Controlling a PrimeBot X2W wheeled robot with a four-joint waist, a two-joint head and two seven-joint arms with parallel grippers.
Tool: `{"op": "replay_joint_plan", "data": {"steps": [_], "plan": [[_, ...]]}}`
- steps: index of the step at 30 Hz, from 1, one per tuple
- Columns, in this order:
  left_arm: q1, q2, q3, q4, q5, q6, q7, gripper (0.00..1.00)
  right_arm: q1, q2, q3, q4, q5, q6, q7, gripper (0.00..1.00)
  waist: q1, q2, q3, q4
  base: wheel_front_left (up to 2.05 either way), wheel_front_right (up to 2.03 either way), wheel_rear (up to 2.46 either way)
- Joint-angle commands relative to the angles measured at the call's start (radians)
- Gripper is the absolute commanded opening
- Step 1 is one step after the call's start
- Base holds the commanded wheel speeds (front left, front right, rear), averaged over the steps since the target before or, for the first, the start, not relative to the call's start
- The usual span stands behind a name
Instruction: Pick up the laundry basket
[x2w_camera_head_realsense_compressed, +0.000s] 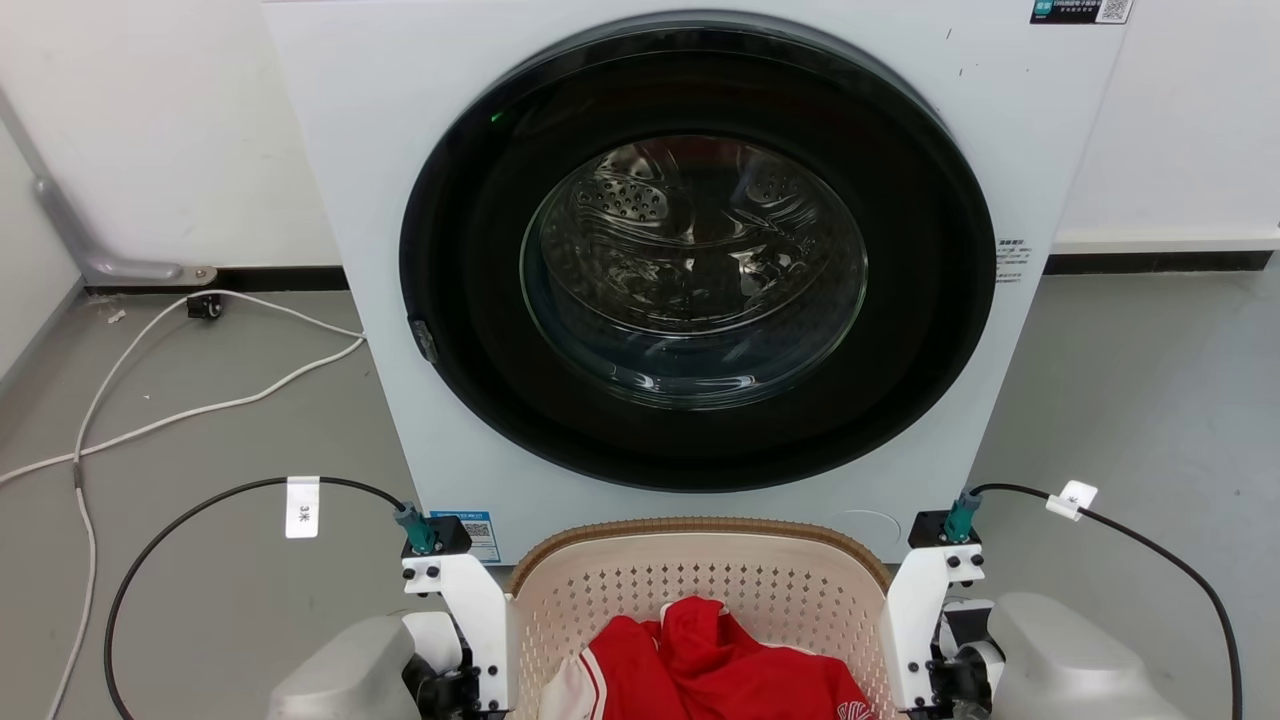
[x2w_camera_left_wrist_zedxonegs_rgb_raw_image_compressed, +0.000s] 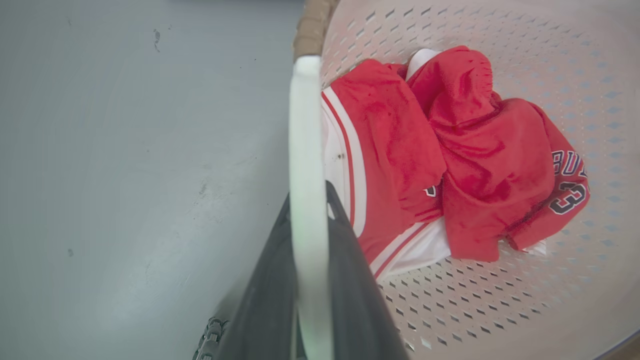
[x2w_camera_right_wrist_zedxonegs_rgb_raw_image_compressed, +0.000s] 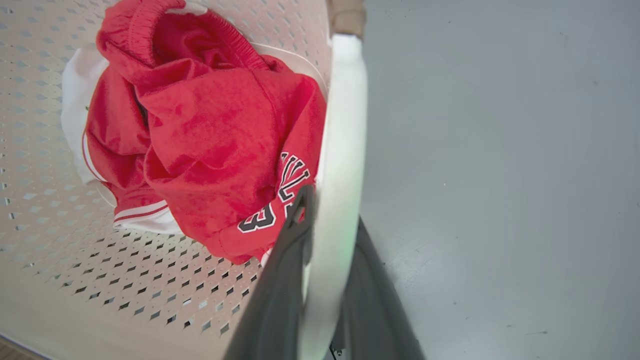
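The left gripper (x2w_camera_left_wrist_zedxonegs_rgb_raw_image_compressed: 308, 200) is narrowed on the basket's (x2w_camera_head_realsense_compressed: 640, 590) left handle (x2w_camera_left_wrist_zedxonegs_rgb_raw_image_compressed: 305, 125), one dark finger (x2w_camera_left_wrist_zedxonegs_rgb_raw_image_compressed: 270, 280) on the outer side and the other on the inner side, both pressed against the white bar. The right gripper (x2w_camera_right_wrist_zedxonegs_rgb_raw_image_compressed: 332, 210) clamps the right handle (x2w_camera_right_wrist_zedxonegs_rgb_raw_image_compressed: 345, 100) in the same way, its fingers straddling the bar. The basket sits between the two grippers, its brown rim (x2w_camera_head_realsense_compressed: 700, 527) just beyond them. A crumpled red jersey (x2w_camera_left_wrist_zedxonegs_rgb_raw_image_compressed: 450, 150) lies in the basket, inward of each gripper and closer to the right one. Grey floor (x2w_camera_left_wrist_zedxonegs_rgb_raw_image_compressed: 125, 175) lies outward of each gripper. The washer (x2w_camera_head_realsense_compressed: 700, 260) stands ahead of both, just past the rim, its door shut.
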Motion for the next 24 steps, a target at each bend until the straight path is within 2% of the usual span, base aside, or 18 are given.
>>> {"op": "replay_joint_plan", "data": {"steps": [1, 24], "plan": [[-0.005, -0.056, -0.003, -0.031, -0.015, -0.022, 0.0, 0.0, -0.016, 0.061, 0.001, -0.029, 0.014, 0.02, -0.005, 0.0, 0.0, 0.0, 0.001, -0.002, 0.0, 0.0, 0.0], [0.006, -0.049, -0.019, -0.018, -0.05, -0.022, -0.016, 0.0, -0.016, 0.064, 0.01, -0.027, 0.026, 0.02, -0.013, 0.0, 0.0, 0.0, 0.006, -0.005, 0.0, 0.0, 0.0]]}}
